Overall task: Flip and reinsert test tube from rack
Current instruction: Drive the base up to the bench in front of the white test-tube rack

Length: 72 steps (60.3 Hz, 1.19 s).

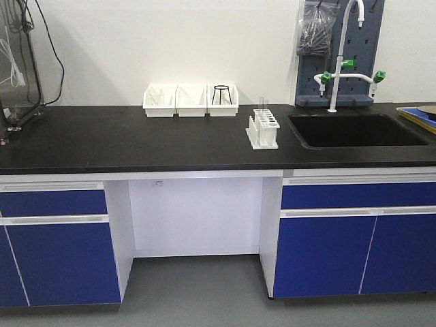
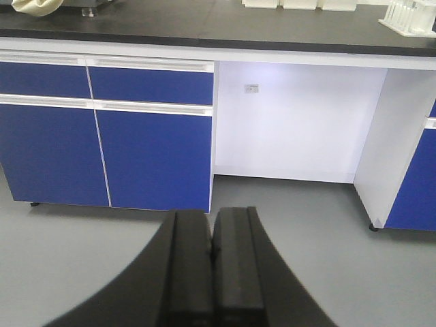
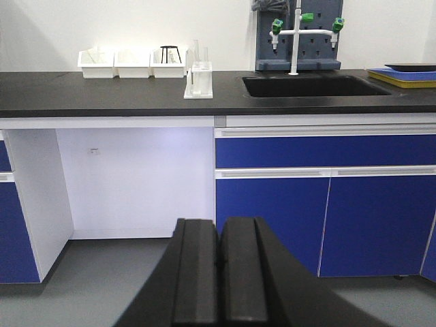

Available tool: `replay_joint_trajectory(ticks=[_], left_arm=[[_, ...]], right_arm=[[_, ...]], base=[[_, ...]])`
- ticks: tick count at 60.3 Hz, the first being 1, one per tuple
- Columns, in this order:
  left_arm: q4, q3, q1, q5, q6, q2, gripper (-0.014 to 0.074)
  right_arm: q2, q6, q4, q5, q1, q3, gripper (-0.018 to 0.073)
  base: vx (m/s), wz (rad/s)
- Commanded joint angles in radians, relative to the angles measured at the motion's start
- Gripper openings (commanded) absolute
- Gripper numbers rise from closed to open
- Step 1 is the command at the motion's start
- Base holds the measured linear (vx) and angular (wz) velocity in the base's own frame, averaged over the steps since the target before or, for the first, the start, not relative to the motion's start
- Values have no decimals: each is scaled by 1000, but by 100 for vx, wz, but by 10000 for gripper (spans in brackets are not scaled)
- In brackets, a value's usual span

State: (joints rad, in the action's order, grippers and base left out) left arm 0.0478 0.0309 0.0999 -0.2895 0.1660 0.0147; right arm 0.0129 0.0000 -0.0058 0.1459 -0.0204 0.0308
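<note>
The white rack stands on the black benchtop just left of the sink. Clear test tubes stand upright in its far holes. The rack also shows in the right wrist view and at the top right corner of the left wrist view. My left gripper is shut and empty, at about benchtop height, well short of the bench. My right gripper is shut and empty too, also at about benchtop height in front of the cabinets. Neither arm shows in the front view.
Three white bins stand at the back of the bench, one with a black wire stand. A black sink with a white tap lies right of the rack. Blue cabinets flank a white knee recess. A yellow tray sits far right.
</note>
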Motion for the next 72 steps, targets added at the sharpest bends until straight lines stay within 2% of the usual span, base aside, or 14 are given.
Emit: replay_joint_trajectory(ticks=[1,43,72], left_arm=[[-4,2,-4,87,0,3,-6],[-4,2,-4,87,0,3,-6],[-4,2,-4,87,0,3,-6]], right_arm=[[8,0,-3,-86,-1,1,-12],[8,0,-3,-86,-1,1,-8],[8,0,-3,-86,-1,1,-8]], base=[[0,0],[2,1],[24,1]])
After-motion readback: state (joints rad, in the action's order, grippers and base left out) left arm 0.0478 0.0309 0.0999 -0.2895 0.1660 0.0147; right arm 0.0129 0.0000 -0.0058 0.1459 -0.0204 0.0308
